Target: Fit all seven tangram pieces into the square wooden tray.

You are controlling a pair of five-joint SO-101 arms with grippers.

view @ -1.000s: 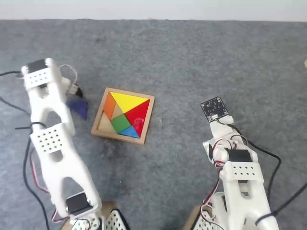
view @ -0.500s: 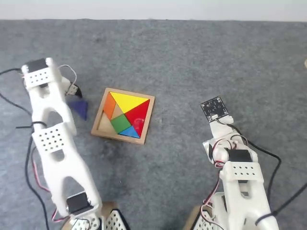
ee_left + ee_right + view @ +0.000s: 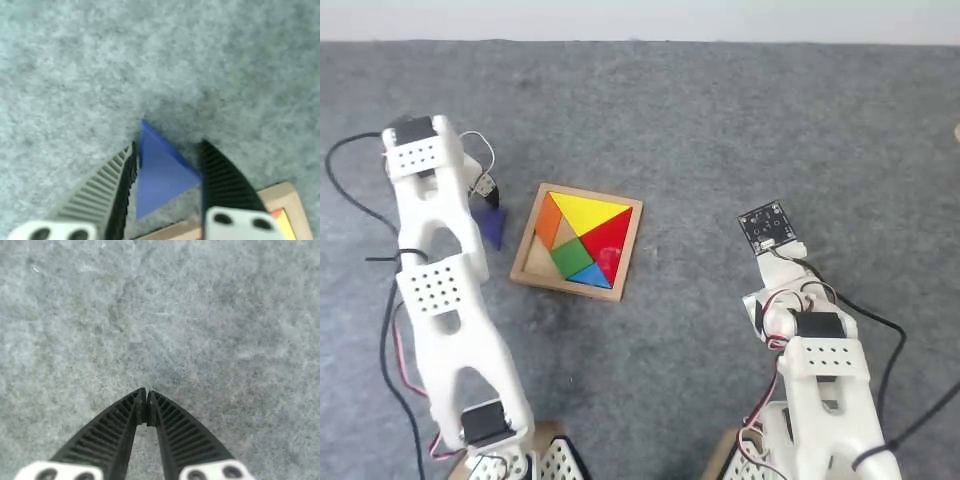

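One grey carpet (image 3: 740,130) spreads under everything, with a pale strip (image 3: 640,20) along its far edge. Since a second ago the left gripper (image 3: 168,146) has shifted towards the wooden tray (image 3: 534,264), bringing the blue triangle (image 3: 160,175) closer. Its fingers (image 3: 220,175) sit moderately apart, apparently pinching that triangle just beside the tray. The right gripper (image 3: 146,392) is clenched over bare carpet.

One tray (image 3: 536,262) — one loose triangle (image 3: 492,228)
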